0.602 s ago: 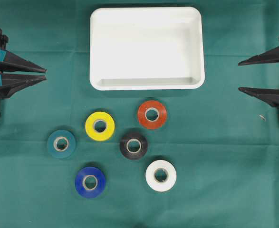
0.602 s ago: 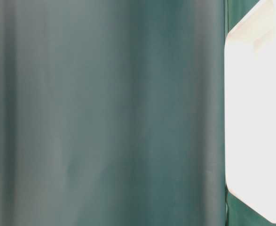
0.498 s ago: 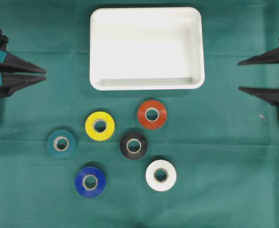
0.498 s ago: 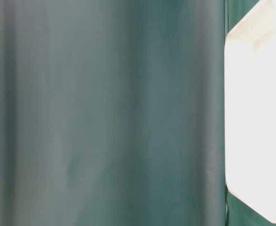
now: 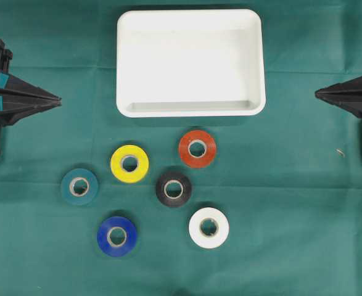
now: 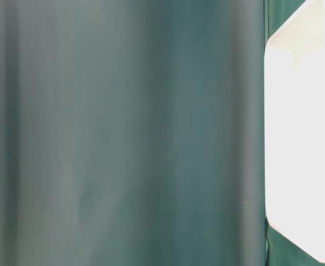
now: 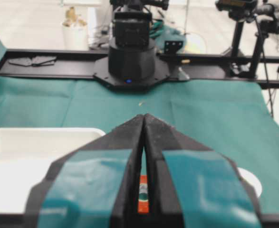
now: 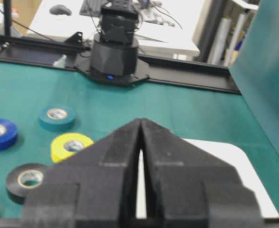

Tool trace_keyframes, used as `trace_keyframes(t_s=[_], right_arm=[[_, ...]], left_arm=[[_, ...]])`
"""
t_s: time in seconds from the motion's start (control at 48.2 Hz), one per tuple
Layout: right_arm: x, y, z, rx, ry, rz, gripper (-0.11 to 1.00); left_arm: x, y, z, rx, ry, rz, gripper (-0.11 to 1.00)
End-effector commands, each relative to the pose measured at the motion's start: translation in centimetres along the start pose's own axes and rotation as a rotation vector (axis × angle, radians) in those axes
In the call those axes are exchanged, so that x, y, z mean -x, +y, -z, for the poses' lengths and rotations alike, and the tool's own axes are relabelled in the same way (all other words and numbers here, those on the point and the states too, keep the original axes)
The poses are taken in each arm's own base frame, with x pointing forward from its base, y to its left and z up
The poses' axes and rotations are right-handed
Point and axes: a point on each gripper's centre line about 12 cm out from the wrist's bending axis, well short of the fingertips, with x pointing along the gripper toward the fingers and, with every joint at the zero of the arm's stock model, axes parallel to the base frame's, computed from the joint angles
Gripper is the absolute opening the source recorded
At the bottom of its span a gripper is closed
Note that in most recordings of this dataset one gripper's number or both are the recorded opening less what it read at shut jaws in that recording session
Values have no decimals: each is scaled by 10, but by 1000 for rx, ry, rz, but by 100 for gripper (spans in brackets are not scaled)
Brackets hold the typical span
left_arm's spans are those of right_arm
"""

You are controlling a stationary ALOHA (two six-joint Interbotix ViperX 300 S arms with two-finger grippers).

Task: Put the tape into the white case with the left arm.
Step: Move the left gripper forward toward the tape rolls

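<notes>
Tape rolls (image 5: 129, 163) lie lower right of left tool (image 5: 56, 98), tips pressed together, empty; white case (image 5: 190, 110) top center.

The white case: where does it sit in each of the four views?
Overhead: white case at top centre, nothing in it.
Table-level: fills the right edge, seen very close.
Left wrist: lower left, behind the shut left gripper.
Right wrist: lower right, behind the shut right gripper.
Shared landmark: green cloth.
</notes>
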Motion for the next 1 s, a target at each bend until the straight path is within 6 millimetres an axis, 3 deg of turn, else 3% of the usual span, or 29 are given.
trace_keyframes(t_s=[0.0,0.083,0.311,0.374,0.975], right_arm=[[2,0,-1,0,-9,1,-9],[4,0,3,0,-2,3,-9],[7,-1,13,0,25,7,-9],[7,-2,17,2,43,10,-9],[29,-4,78,20,284,20,-9]], left_arm=[[-3,-3,-6,-3,-15,13,7],[-3,-5,-6,-11,-17,26,25],[-4,-8,-11,-25,-27,38,89],[-5,-8,-12,-25,-26,40,98],[-55,-10,35,-20,342,40,100]])
